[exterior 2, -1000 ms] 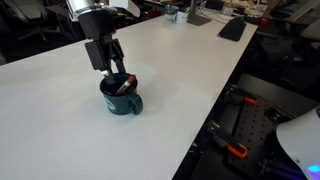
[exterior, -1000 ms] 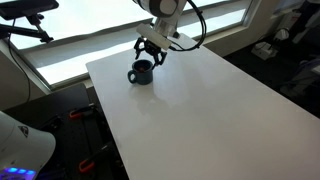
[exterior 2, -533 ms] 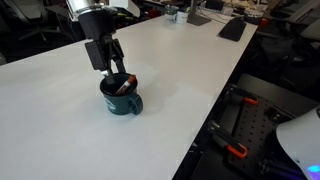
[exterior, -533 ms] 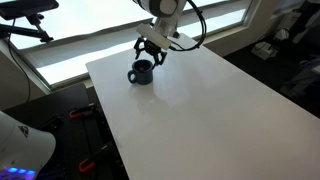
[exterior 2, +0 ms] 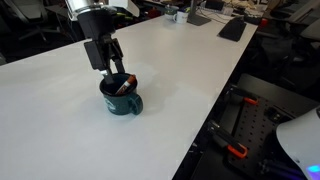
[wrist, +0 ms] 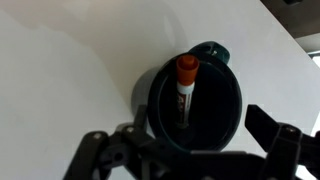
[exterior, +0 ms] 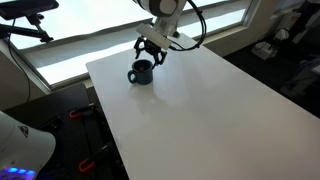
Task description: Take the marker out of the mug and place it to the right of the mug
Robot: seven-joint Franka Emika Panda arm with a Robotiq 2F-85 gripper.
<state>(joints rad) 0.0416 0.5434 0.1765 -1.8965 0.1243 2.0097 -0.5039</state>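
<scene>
Gripper (exterior 2: 110,66) spread wide, poised just above the mug (exterior 2: 124,103); rim contact cannot be confirmed. Marker (wrist: 185,88) is inside the mug, leaning on its wall, red end up.

light: bright daylight, window (exterior: 62,55) behind | table (exterior 2: 190,60): mild glare | shadows: soft | wrist view: foreground blurred
</scene>
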